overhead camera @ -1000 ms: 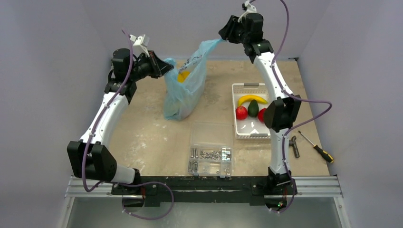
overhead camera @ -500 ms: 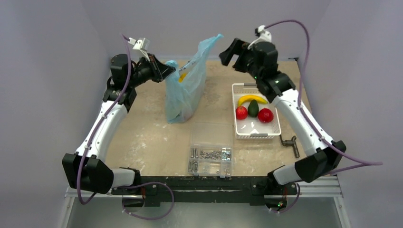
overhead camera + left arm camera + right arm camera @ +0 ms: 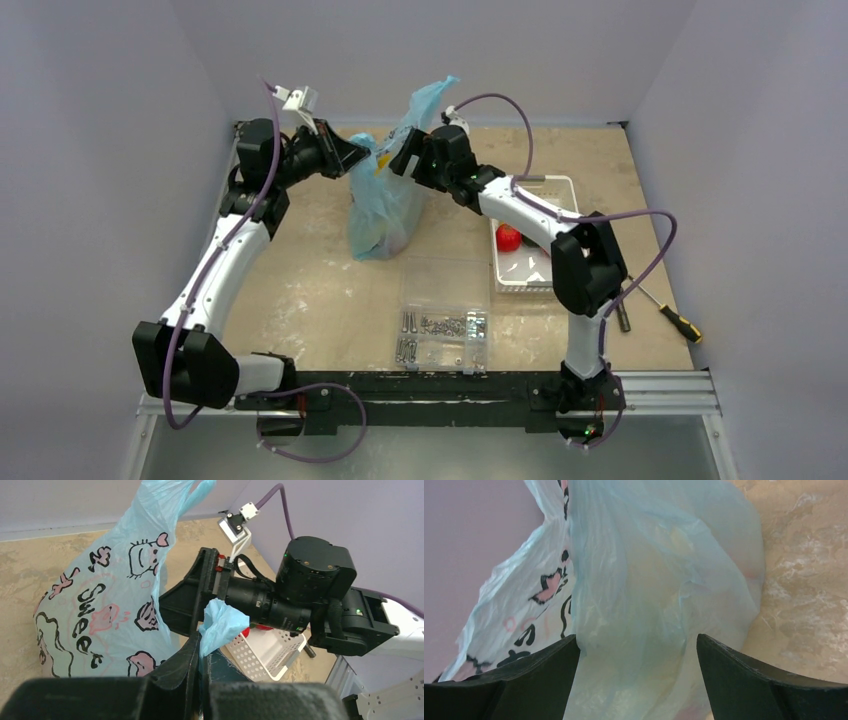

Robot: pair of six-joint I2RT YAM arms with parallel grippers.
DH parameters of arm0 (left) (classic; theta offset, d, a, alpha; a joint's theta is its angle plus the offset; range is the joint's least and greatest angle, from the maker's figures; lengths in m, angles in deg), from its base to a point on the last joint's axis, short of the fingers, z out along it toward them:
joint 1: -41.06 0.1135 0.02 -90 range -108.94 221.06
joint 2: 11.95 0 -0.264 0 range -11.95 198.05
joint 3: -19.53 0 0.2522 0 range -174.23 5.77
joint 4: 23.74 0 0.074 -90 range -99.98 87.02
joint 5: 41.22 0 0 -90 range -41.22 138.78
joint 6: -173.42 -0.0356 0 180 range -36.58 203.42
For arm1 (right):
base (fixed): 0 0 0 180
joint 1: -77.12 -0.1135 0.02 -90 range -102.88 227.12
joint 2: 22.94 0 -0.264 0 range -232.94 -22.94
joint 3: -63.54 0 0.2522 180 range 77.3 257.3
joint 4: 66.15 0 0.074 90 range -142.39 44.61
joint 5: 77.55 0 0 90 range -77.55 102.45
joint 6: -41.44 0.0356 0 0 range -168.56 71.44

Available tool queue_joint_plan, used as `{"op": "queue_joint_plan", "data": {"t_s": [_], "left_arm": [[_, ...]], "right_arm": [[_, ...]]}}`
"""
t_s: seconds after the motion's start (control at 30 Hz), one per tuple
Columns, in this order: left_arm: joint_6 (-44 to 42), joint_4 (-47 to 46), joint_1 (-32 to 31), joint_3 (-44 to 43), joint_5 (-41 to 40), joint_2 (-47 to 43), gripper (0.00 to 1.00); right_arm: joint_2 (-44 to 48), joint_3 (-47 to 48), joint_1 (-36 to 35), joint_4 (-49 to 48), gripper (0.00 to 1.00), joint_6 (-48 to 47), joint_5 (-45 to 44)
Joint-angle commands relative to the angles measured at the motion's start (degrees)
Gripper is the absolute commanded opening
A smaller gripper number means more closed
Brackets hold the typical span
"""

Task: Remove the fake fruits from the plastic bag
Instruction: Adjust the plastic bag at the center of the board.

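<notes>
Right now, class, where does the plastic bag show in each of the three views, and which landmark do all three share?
Top external: bag in the upper middle.
Left wrist: bag fills the left half, its print facing the camera.
Right wrist: bag fills the middle, up to the top edge.
Shared landmark: the tan table, at upper left in the left wrist view and at right in the right wrist view.

A: The overhead view is bright and even, soft light from above; shadows on the table [image 3: 300, 290] are faint.
B: Wrist views?
A: Bright as well. Light glows through the plastic bag [image 3: 649, 580]. The left gripper [image 3: 197, 647], bottom centre, is blurred, too near the lens; the right gripper [image 3: 636, 640], lower corners, looks soft-edged.
</notes>
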Motion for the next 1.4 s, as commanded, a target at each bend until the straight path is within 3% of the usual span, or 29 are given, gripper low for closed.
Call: {"op": "queue_joint_plan", "data": {"t_s": [0.0, 0.07, 0.1, 0.17, 0.2, 0.23, 0.3, 0.37, 0.43, 0.57, 0.63, 0.73, 0.83, 0.9, 1.07, 1.23, 1.37], "left_arm": [[-0.7, -2.6, 0.0, 0.3, 0.2, -2.2, 0.00], [-1.6, -1.6, 0.0, 0.4, -0.9, -2.7, 0.00], [-2.6, 0.7, 0.0, 0.3, -2.9, -3.1, 0.00], [-4.5, 6.1, 0.0, 0.0, -8.5, -4.2, 0.01], [-5.5, 9.7, 0.0, -0.5, -12.8, -4.8, 0.13], [-7.4, 13.1, 0.0, -1.4, -16.0, -5.3, 0.32], [-11.9, 18.1, 0.1, -3.9, -17.2, -6.6, 0.67], [-14.1, 20.2, 0.2, -6.0, -17.1, -8.5, 0.88], [-15.1, 22.8, 0.7, -9.7, -15.3, -8.9, 0.99], [-15.9, 31.0, 1.5, -23.4, -15.8, -2.0, 1.00], [-14.1, 31.1, 3.2, -26.1, -16.9, 1.7, 1.00], [-7.9, 30.0, 6.6, -29.1, -10.4, 8.8, 1.00], [-4.5, 21.8, 6.0, -25.5, 0.3, 11.1, 1.00], [-3.6, 17.7, 3.5, -20.8, 1.2, 9.9, 1.00], [-9.3, 19.5, -4.8, -15.4, -8.6, 9.1, 1.00], [-14.5, 32.1, -8.3, -15.6, -34.7, 16.2, 0.90], [-17.3, 36.1, -8.5, -15.3, -39.6, 24.9, 0.85]], "right_arm": [[-1.2, 5.2, -1.3, -1.8, 0.85, 0.4, -4.8], [-1.3, 3.1, -1.4, -2.2, 0.76, 0.1, -5.9], [-0.8, 1.0, -1.4, -2.7, 0.66, -0.5, -5.9], [1.3, -4.9, -1.2, -6.5, 0.33, -2.3, -7.8], [2.3, -7.9, -0.9, -8.8, 0.22, -3.9, -7.5], [2.9, -10.2, -0.7, -11.1, 0.15, -6.3, -5.8], [3.5, -12.8, -0.7, -13.2, 0.11, -10.0, -4.3], [3.6, -13.8, -0.7, -14.9, 0.07, -12.0, -0.9], [4.0, -14.3, -0.6, -15.2, 0.01, -12.7, -0.1], [6.3, -16.7, -0.6, -18.1, 0.00, -13.5, 3.4], [7.1, -16.3, -0.5, -17.5, 0.00, -14.0, 3.7], [8.0, -15.6, 0.0, -16.4, 0.00, -13.5, 4.0], [8.9, -15.4, 0.6, -16.4, 0.00, -13.1, 4.6], [9.4, -15.0, 0.9, -16.0, 0.00, -13.0, 5.5], [10.5, -14.4, 1.5, -15.8, 0.00, -12.0, 6.9], [13.3, -15.6, 1.5, -16.0, 0.00, -11.0, 4.6], [15.2, -18.1, 1.6, -18.3, 0.00, -9.4, 1.9]]}}
